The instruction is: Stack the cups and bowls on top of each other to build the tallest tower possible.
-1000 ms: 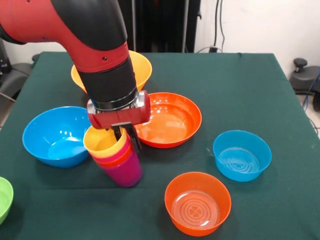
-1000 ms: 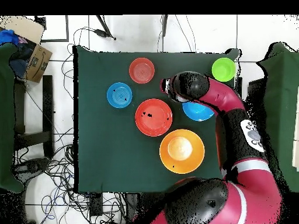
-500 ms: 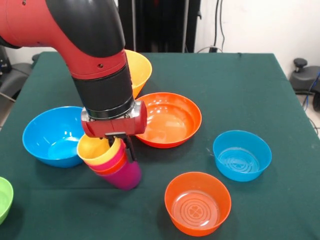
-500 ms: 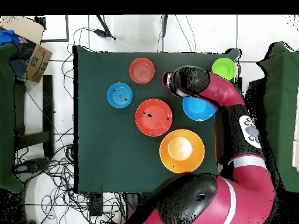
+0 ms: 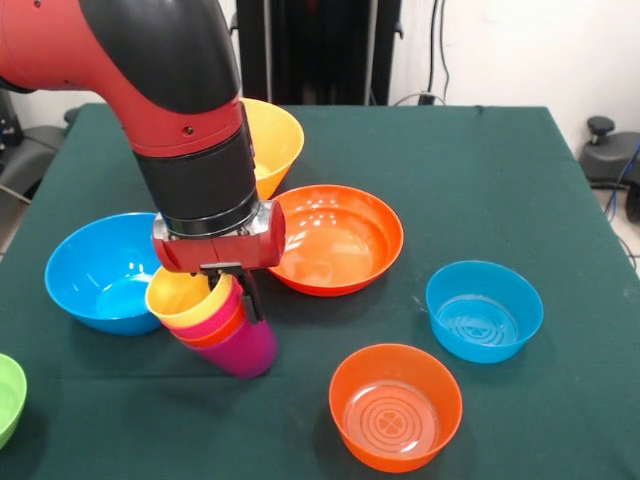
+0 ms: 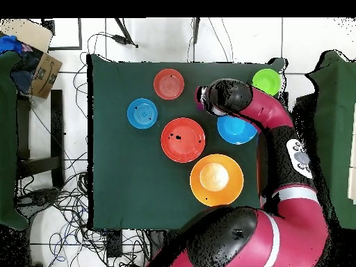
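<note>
The 4 cups are sitting nested as one tower [image 5: 212, 325], purple at the base with orange, crimson and yellow rims showing above it, and it is leaning noticeably toward the large blue bowl [image 5: 108, 270] rather than standing upright. The gripper [image 5: 238, 292] is reaching down at the tower's top, with one dark finger [image 5: 253, 297] running down the outside of the cups on the side facing the wide red-orange bowl [image 5: 335, 238]; the other finger seems to be inside the yellow cup, so the pair appears to be pinching the cup wall, though the inner finger is hidden. Judging by this, the cup part of the stacking is looking done, while all 6 bowls are lying separately on the table [image 5: 480, 180]: the large orange-yellow bowl [image 5: 270, 140] behind the arm, the small blue bowl [image 5: 484, 310], the small translucent orange bowl [image 5: 396, 405] and the small green bowl [image 5: 8, 398] at the edge. None is joining the tower yet, so most of the building is remaining.
</note>
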Tool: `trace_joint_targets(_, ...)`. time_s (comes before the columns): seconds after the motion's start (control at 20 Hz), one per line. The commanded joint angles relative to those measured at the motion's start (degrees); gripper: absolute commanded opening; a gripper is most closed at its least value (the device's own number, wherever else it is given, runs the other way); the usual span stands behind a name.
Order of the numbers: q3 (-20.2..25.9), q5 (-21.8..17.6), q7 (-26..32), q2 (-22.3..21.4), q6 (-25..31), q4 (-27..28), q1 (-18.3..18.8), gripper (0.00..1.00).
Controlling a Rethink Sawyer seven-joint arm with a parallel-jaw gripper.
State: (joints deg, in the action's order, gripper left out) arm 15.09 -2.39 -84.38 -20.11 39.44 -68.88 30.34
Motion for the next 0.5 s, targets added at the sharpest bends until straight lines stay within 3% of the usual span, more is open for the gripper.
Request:
trace_joint_targets(0.05,-2.85,-1.84,-8.03,5.71,-0.29,-4.48,-0.86,0.00)
trace_joint_targets(0.5,-1.33,-0.21,-7.52,4.94,-1.24,-6.15,-0.89,0.00)
